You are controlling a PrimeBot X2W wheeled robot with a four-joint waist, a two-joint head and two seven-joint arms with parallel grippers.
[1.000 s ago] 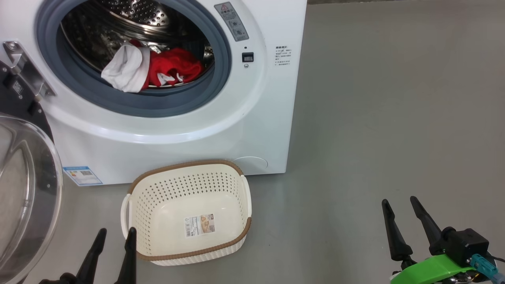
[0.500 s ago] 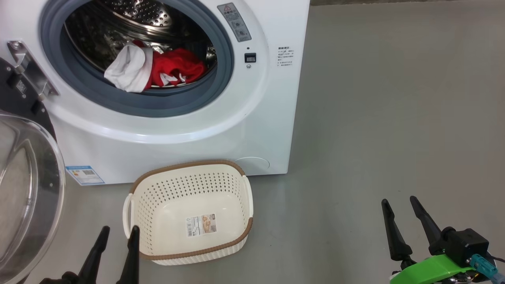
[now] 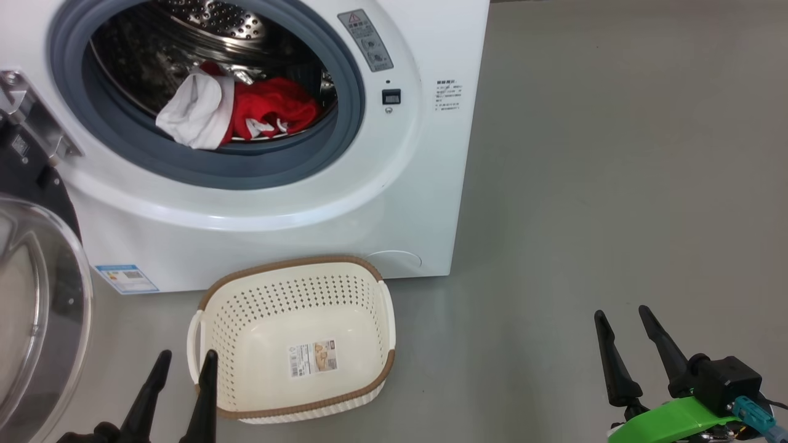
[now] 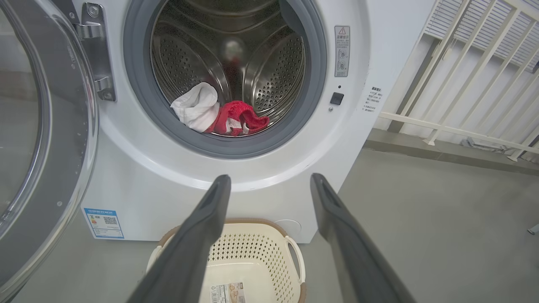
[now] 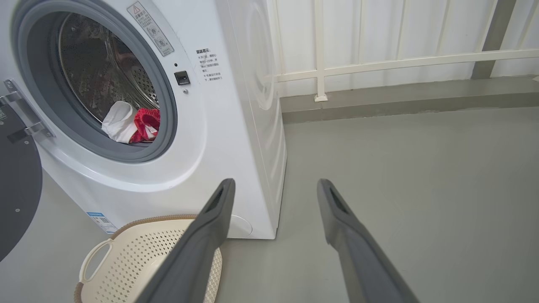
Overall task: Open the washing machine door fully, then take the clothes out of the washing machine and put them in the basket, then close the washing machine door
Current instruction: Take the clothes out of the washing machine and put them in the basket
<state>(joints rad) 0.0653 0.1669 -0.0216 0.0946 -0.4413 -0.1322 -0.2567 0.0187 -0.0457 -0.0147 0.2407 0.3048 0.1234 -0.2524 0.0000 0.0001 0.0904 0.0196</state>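
Note:
The white washing machine stands ahead with its door swung wide open to the left, glass bowl facing me. Red and white clothes lie at the front of the steel drum, also seen as clothes and clothes. The cream basket sits on the floor in front of the machine with no clothes in it, just a paper label. My left gripper is open beside the basket's left handle. My right gripper is open over bare floor at the lower right.
Grey floor stretches to the right of the machine. A white railing and a low grey kerb run along the wall behind. The open door takes up the space left of the machine.
The head view has shifted slightly, so the machine and basket sit a little differently in the picture. Both grippers stay open in the same places.

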